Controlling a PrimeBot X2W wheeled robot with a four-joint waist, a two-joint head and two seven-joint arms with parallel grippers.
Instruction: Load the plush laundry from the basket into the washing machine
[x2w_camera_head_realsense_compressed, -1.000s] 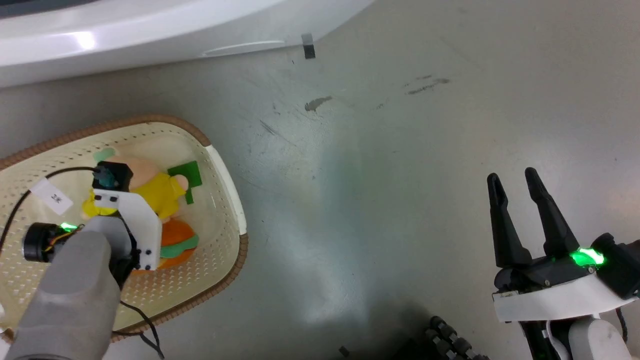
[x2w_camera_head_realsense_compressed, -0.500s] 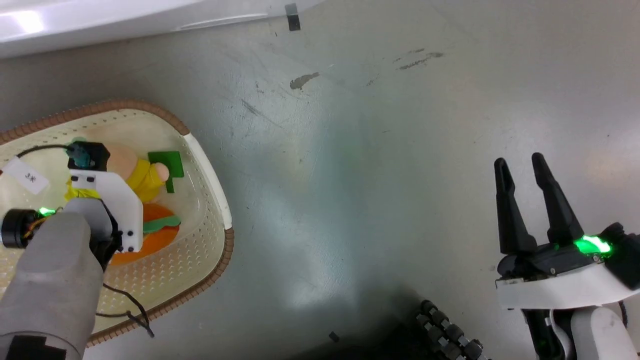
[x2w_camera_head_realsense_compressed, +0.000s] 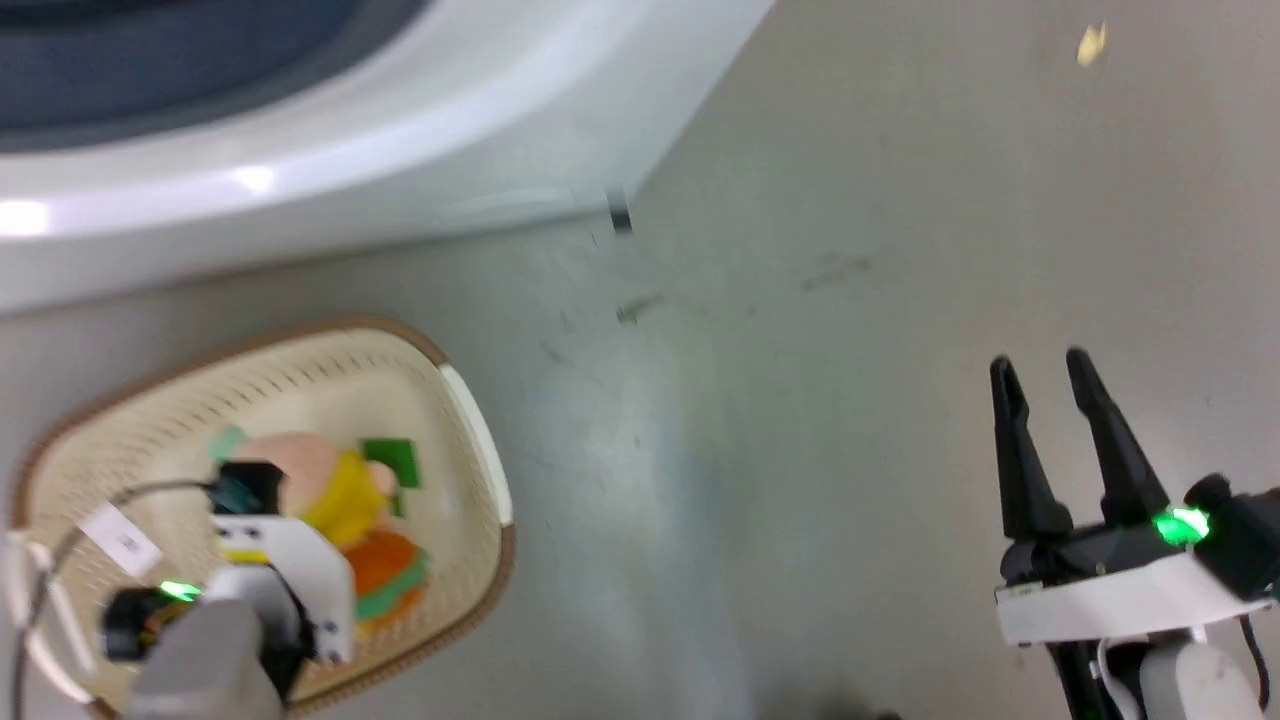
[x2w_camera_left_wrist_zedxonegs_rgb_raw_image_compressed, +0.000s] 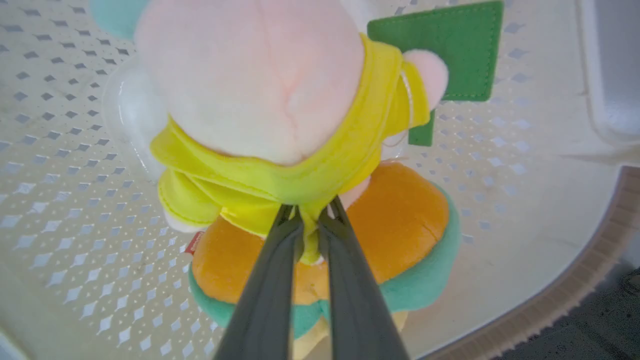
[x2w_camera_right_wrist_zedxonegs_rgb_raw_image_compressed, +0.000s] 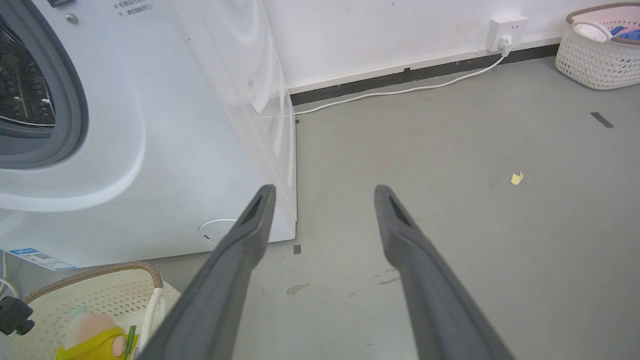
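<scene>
While the right pincer gapes, the left pincer clamps the doll.

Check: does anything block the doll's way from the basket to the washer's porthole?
Nothing visible does. The left gripper is shut on the doll's yellow cloth. The doll lies atop the burger with nothing over it. Only the basket wall must be cleared, and the porthole looks open.
</scene>
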